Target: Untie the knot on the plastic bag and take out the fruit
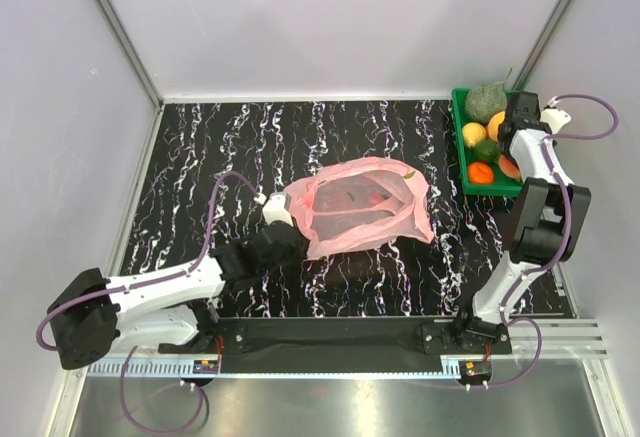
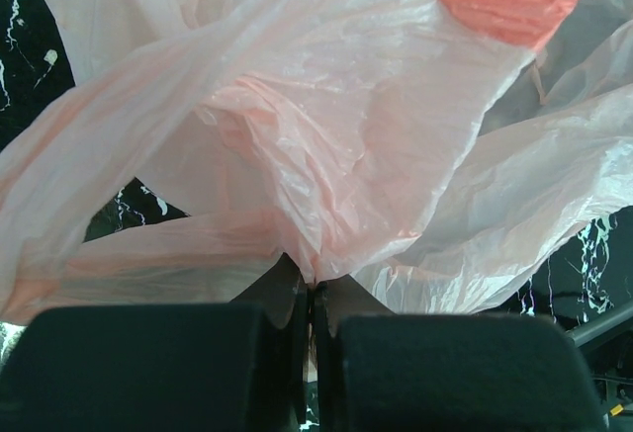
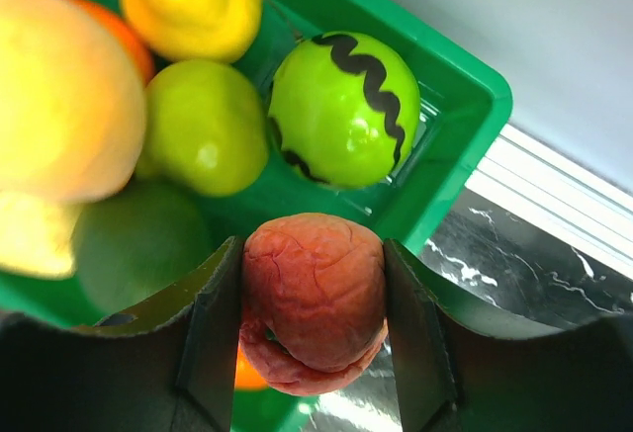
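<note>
The pink plastic bag [image 1: 360, 207] lies crumpled at mid-table with its mouth loose, and no knot shows. Reddish shapes [image 1: 370, 197] show through the film. My left gripper [image 1: 290, 225] sits at the bag's left edge, and in the left wrist view it [image 2: 313, 284] is shut on a pinch of the bag's pink film [image 2: 346, 135]. My right gripper [image 1: 510, 157] hangs over the green tray [image 1: 458, 117] at the far right. In the right wrist view it [image 3: 313, 249] is shut on a wrinkled reddish-pink fruit [image 3: 315, 294] above the tray's corner [image 3: 455, 106].
Inside the tray lie a netted grey-green melon [image 1: 487, 102], a yellow fruit [image 3: 188, 2], two green fruits [image 3: 203, 126], one with a black wavy line [image 3: 344, 106], and a large peach-orange fruit [image 3: 59, 96]. White walls enclose the black marbled table [image 1: 200, 157] on three sides.
</note>
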You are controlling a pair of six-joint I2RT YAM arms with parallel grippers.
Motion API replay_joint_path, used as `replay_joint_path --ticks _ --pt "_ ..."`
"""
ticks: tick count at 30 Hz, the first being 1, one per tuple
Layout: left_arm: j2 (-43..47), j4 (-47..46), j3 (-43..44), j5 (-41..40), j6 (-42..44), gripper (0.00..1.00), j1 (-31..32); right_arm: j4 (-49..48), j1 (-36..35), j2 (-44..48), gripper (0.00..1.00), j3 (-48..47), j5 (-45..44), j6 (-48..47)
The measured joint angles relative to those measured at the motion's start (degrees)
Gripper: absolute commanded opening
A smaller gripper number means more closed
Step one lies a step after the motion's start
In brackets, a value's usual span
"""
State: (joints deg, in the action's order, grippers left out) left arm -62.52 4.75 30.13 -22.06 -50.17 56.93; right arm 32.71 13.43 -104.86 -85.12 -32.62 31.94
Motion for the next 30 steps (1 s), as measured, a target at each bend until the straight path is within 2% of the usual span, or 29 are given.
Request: replay_joint_path --ticks 1,2,3,6,7,10,12,19,23,27,30 --pt "-0.2 0.6 0.5 0.0 0.2 0.00 0.0 0.1 0.3 -1.1 0.03 -0.6 -0.3 0.4" --pt "-0.3 1.4 1.1 0.0 0.3 0.00 0.0 0.1 0.5 -2.2 0.10 -1.2 -0.7 0.8" --pt "-0.3 2.0 1.5 0.0 0.3 0.00 0.0 0.0 0.8 -3.1 0.26 -1.6 -0.9 1.2" --pt "-0.2 3.1 2.0 0.0 0.4 0.00 0.0 -0.3 1.5 -4.0 0.42 -1.3 -0.9 2.3" --pt "-0.2 3.4 2.0 0.0 0.4 0.00 0.0 -0.5 1.8 -4.0 0.61 -1.3 -0.9 2.4" --pt "-0.1 4.7 2.0 0.0 0.4 0.00 0.0 -1.4 2.4 -4.1 0.89 -1.7 -0.8 2.8" --pt "0.0 5.4 2.0 0.0 0.3 0.00 0.0 -1.5 2.7 -4.1 1.00 -2.1 -0.7 2.8" --pt "0.9 6.4 2.0 0.0 0.3 0.00 0.0 -2.9 2.8 -4.1 1.00 -2.4 2.5 2.4" --pt "1.8 6.4 2.0 0.0 0.3 0.00 0.0 -5.7 2.8 -1.4 1.00 0.1 8.7 1.8" --pt "2.1 6.3 2.0 0.0 0.2 0.00 0.0 -10.3 2.8 10.8 1.00 8.0 22.5 -0.1" --pt "2.1 5.7 2.0 0.0 0.0 0.00 0.0 -15.3 2.6 22.1 1.00 11.2 36.9 -0.7"
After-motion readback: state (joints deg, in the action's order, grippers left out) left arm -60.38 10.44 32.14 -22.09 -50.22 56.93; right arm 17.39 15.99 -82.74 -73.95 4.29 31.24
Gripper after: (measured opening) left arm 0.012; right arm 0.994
